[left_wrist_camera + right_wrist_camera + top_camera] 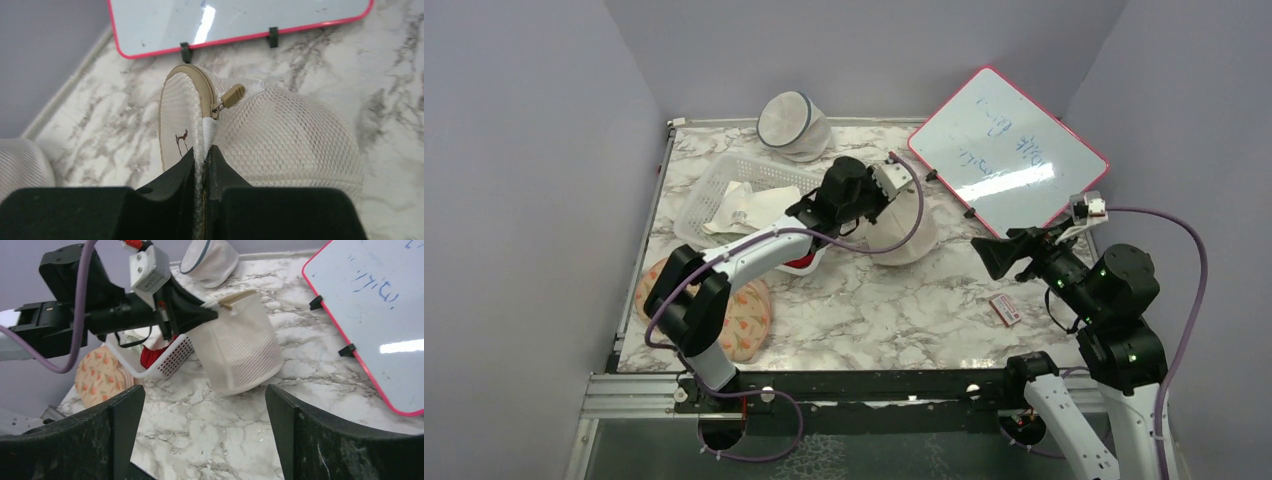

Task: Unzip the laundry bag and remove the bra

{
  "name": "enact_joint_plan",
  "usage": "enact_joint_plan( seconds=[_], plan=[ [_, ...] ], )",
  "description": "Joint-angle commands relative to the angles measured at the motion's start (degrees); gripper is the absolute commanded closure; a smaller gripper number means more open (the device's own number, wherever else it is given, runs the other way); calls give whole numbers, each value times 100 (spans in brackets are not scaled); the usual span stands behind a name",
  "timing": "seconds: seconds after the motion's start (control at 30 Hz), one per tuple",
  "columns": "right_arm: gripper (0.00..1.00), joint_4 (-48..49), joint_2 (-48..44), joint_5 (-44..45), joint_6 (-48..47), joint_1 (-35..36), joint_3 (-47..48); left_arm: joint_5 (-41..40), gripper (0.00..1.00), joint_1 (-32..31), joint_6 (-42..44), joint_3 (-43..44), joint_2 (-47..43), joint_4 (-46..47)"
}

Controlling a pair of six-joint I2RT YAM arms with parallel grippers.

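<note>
- Left wrist view is showing the left gripper [202, 156] clenching the laundry bag [280, 140] by its rim, beside the zip pull [233, 95].
- Well apart, the right gripper [992, 258] is hovering released; unzipping is likely needing it to pinch that pull next.

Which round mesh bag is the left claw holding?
The cream-beige dome-shaped bag with a tan zipper pull, pinched at its rim; the white grey-blue-rimmed mesh bag lies apart.

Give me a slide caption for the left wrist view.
Left gripper shut on the laundry bag at its seam, tan zipper pull just beyond, whiteboard behind.
</note>
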Motion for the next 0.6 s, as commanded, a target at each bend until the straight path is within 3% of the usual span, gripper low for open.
enact_joint_plan(
  seconds=[0.0, 0.07, 0.17, 0.3, 0.43, 0.57],
  plan=[
    [15, -86, -197, 487, -264, -5, -10, 696, 100, 3, -1210, -862, -764, 130],
    [24, 113, -146, 370, -249, -6, -187, 782, 100, 3, -1314, -1325, -1119, 419],
    [25, 264, 283, -79, -126, -5, -318, 578, 100, -43, -1671, -1984, -1484, 1051],
    [28, 417, 1316, -1347, -360, -6, -226, 827, 100, -102, -1999, -1841, -1340, 1030],
    [37, 467, 2274, -2516, -642, -7, -73, 1396, 100, -102, -2182, -1455, -1089, 662],
    [37, 941, 2544, -2960, -595, -5, -108, 1678, 100, -102, -2606, -1554, -1114, 982]
  ],
)
